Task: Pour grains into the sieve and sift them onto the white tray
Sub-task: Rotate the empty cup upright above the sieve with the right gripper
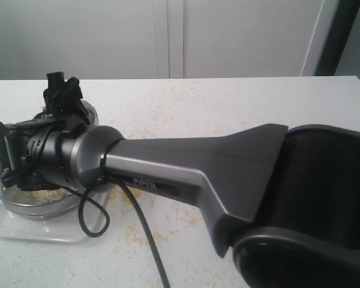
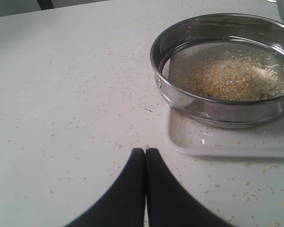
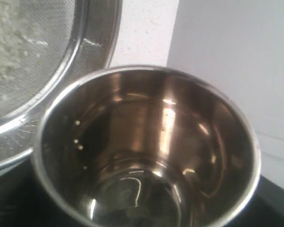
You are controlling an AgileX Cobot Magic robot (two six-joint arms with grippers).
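Exterior view, from the far left: the shallow white rectangular tray point(image 1: 24, 233) lies on the pale desk point(image 1: 240, 102). The wide round steel sieve with a fine mesh bottom point(image 1: 30, 211) appears to rest on the tray, presumably so that whatever passes the mesh lands there and not on the desk. The heap of yellow and pale beige grains point(image 1: 41, 195) lies inside the sieve, on the mesh. The tray's bare part carries only a few specks, so I judge the pour done and the sifting not yet begun.

The left fingers point(image 2: 132, 182) do not show in the exterior view. In the left wrist view they are pressed together on nothing, above bare desk near the tray's corner, probably parked clear of the pour.

Over the sieve sit the right fingers point(image 1: 62, 91), carried by the grey and black right arm point(image 1: 186, 168), which reaches in from the right across the middle. Loose yellow specks point(image 1: 138, 234) are strewn on the desk beneath it.

In the right wrist view the small rounded steel cup point(image 3: 146, 132) fills the frame, its mouth towards the camera. It is almost empty, with a few grains stuck to its inner wall, and the sieve's rim is just beside it. The cup hides the right fingers there; since it hangs before the wrist, I judge them clamped on the small rounded steel cup, held at the sieve so that stragglers drop inside.
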